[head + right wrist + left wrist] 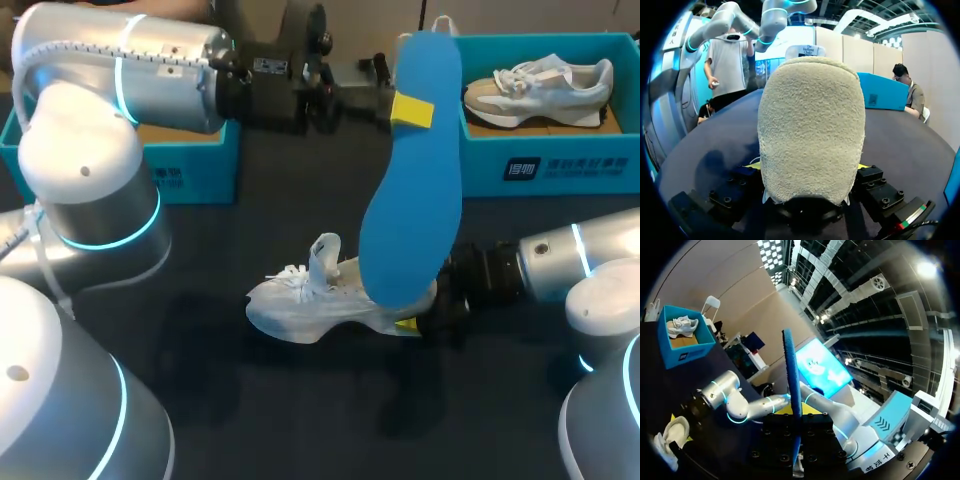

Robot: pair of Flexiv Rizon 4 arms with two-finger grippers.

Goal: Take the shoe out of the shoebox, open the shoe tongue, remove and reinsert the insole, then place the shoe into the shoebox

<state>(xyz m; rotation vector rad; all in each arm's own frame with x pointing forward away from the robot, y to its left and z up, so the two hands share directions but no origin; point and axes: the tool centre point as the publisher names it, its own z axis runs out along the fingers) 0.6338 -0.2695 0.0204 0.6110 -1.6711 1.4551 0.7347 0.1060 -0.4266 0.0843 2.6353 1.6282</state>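
1. Our left gripper (412,110) is clenched on the flat blue foam insole (415,190) and holds it high in the air above the dark table (260,410). One yellow tip shows pressed against the insole's near face.
2. In the left wrist view the insole (791,370) appears edge-on, rising straight out from between the gripper's fingers.
3. The white lace-up sneaker (310,305) sits on the table under the lower end of the insole, sole down, with its toe toward our left. Its tongue (325,255) stands pulled upright.
4. Our right gripper (412,322) grasps the sneaker at the heel. In the right wrist view the beige, fuzzy heel (812,130) fills the space between the fingers, and a sliver of yellow tip shows on either side of it.
5. The open blue cardboard shoebox (560,165) stands at the far right of the table, well apart from the sneaker. A second pale sneaker (540,90) lies inside it.
6. Another blue box (195,165) stands at the far left, partly hidden behind our left arm (120,60).
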